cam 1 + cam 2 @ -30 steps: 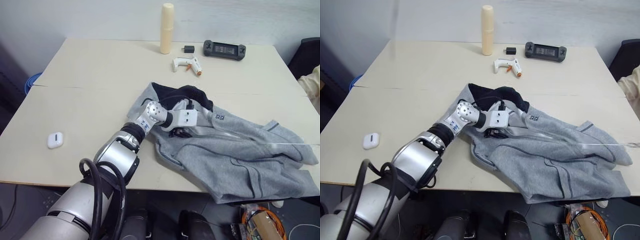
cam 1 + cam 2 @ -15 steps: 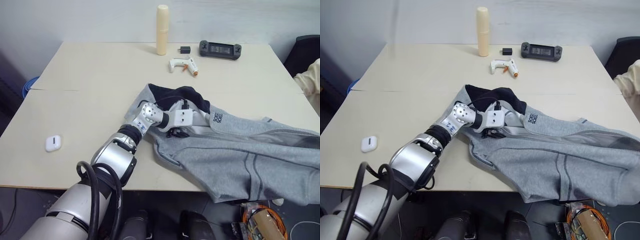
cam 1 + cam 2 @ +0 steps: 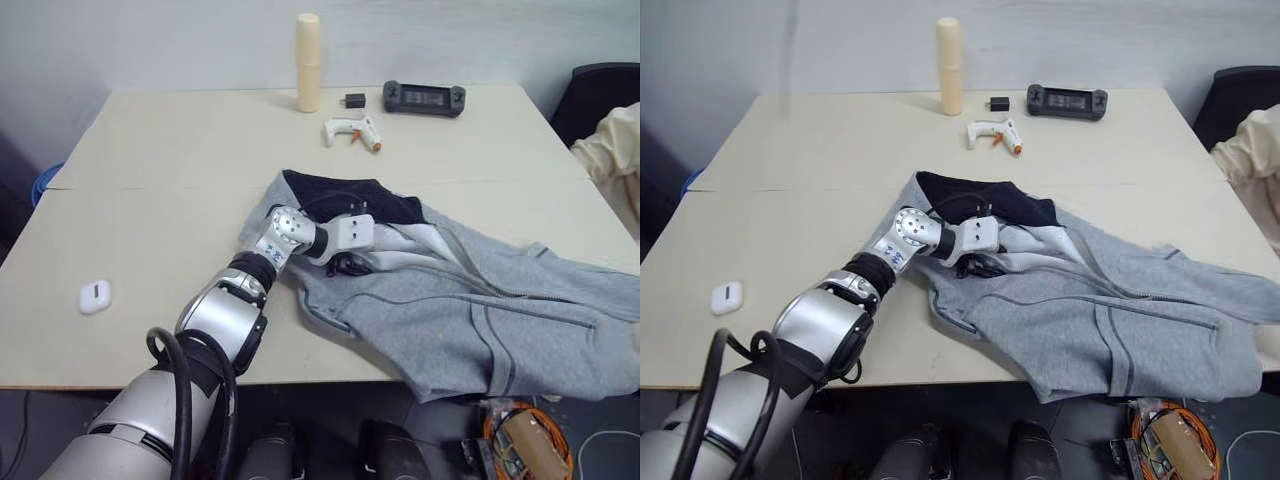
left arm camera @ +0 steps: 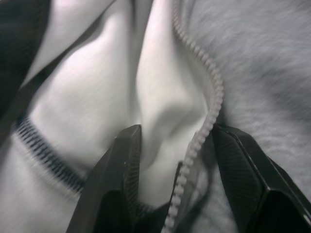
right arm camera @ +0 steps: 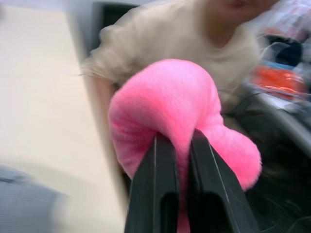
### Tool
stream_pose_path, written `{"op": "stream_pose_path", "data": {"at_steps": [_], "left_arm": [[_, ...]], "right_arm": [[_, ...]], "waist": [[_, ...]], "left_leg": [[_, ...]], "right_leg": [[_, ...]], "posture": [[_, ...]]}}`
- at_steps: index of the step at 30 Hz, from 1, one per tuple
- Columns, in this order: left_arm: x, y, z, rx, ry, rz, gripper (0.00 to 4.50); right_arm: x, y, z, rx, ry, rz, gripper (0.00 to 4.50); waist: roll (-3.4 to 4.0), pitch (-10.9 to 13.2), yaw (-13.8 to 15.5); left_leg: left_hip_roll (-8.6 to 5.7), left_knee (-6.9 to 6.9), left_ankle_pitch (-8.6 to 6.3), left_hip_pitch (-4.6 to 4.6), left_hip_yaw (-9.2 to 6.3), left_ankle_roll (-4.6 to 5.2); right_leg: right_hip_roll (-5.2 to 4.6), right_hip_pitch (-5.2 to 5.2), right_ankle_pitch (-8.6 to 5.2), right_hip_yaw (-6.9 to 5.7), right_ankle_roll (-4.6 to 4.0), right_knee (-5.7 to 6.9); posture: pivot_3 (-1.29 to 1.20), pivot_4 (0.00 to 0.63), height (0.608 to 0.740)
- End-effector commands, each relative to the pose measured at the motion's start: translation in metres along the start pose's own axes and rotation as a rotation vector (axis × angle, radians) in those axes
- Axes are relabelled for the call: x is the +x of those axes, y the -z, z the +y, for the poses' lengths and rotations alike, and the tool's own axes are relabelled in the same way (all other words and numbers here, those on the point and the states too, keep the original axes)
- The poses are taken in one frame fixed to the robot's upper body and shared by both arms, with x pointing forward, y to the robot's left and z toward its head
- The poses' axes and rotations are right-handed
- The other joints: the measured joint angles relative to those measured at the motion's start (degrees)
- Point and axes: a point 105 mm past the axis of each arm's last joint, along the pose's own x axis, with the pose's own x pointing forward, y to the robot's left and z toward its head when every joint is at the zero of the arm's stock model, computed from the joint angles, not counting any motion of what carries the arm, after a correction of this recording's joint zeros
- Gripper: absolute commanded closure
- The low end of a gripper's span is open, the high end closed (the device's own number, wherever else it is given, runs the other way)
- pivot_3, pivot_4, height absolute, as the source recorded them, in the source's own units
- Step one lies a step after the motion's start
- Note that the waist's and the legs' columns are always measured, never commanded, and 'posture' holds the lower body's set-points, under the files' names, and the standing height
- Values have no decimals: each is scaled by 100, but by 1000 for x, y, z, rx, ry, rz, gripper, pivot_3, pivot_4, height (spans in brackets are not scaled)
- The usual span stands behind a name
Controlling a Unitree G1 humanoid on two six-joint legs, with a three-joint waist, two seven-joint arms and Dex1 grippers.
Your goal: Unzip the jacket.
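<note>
Beside the jacket [image 3: 470,310] collar, left pincer [image 4: 175,160] is open over white lining, apparently; its hem overhangs the tabletop [image 3: 170,150] edge. Right pincer [image 5: 181,160] pinches pink plush [image 5: 170,107].

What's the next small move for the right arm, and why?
Probably pull a little further along the zip line: the right gripper is shut on the pink plush toy, the left gripper is open over the jacket at the collar, and the lower front looks closed.

Jacket [image 3: 470,310] on table [image 3: 180,140] near edge; left claw [image 3: 347,264] apparently at collar.
</note>
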Motion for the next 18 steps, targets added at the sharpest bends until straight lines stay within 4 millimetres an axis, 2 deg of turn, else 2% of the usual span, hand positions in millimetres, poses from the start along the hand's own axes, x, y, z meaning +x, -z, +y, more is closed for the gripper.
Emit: {"op": "stream_pose_path", "data": {"at_steps": [1, 2, 4, 6, 7, 10, 14, 18], "left_arm": [[-26, -31, 5, -10, 62, -194, 2150], [-31, -34, 5, -21, 72, -221, 2150], [-57, -40, 7, -49, 77, -283, 2150], [-75, -43, 5, -70, 81, -316, 2150], [-87, -45, 4, -82, 72, -326, 1976], [-120, -45, -7, -103, 51, -318, 1287], [-148, -41, -21, -151, 21, -284, 0], [-178, -46, -34, -186, 13, -271, 0]], "right_arm": [[29, -45, 120, -11, -297, -142, 4500], [31, -46, 136, -11, -331, -148, 4500], [37, -40, 176, -27, -438, -122, 4500], [40, -34, 196, -23, -496, -88, 4500], [41, -31, 200, -18, -520, -68, 4205], [37, -23, 206, -29, -597, -16, 3294], [22, -23, 204, -89, -702, 33, 1829], [7, -31, 185, -140, -760, 81, 441]], "waist": [[32, 7, -26], [65, 15, 21], [93, -1, 100], [59, 17, 147], [54, 19, 181], [53, 20, 239], [53, 21, 242], [52, 22, 212]], "left_leg": [[-2, -1, 3, -1, 4, -2], [-2, 4, 4, -8, 4, -2], [-8, 5, 13, -21, 3, 1], [-4, 6, 16, -30, -1, -3], [-1, 7, 17, -33, -3, -4], [-17, 17, 10, -41, 3, 22], [-22, 44, -7, -44, 0, 51], [-22, 63, -8, -35, -3, 61]], "right_leg": [[0, -6, 0, 0, 0, 7], [0, -15, 0, 0, 0, 14], [1, -31, -1, -9, -2, 43], [12, -40, -6, -15, -11, 51], [39, -40, -6, -22, -12, 50], [43, -37, -4, -27, -7, 47], [41, -8, 7, -27, 12, 25], [37, 17, 27, -15, 48, 9]], "posture": [[0, 150, 740], [0, 150, 740], [0, 150, 740], [0, 150, 740], [0, 150, 740], [0, 150, 740], [0, 150, 740], [0, 150, 740]]}}
